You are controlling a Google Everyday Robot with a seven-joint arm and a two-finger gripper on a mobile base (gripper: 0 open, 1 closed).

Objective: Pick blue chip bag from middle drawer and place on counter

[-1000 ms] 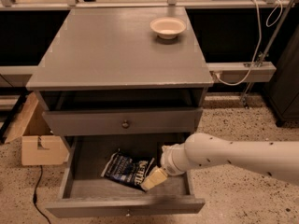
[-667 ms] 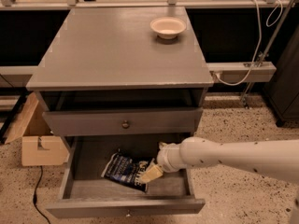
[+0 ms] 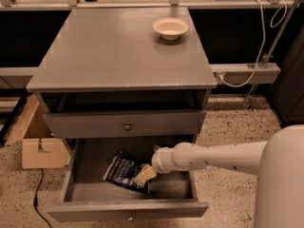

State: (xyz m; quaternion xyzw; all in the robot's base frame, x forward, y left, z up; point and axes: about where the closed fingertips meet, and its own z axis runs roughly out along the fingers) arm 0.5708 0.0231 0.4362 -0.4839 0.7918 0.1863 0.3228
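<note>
The blue chip bag [image 3: 121,171] lies crinkled on the floor of the open middle drawer [image 3: 90,194], left of centre. My gripper [image 3: 144,175] reaches into the drawer from the right on a white arm and sits right on the bag's right edge. The counter [image 3: 118,51] is the grey cabinet top above.
A white bowl [image 3: 170,27] stands at the back right of the counter. The upper drawer front [image 3: 127,125] with a dark knob is closed just above my arm. A cardboard box [image 3: 35,141] sits on the floor to the left. A cable and white rail run on the right.
My arm has pushed further left into the drawer, bringing the gripper onto the bag's right edge. The bag has not visibly moved.
</note>
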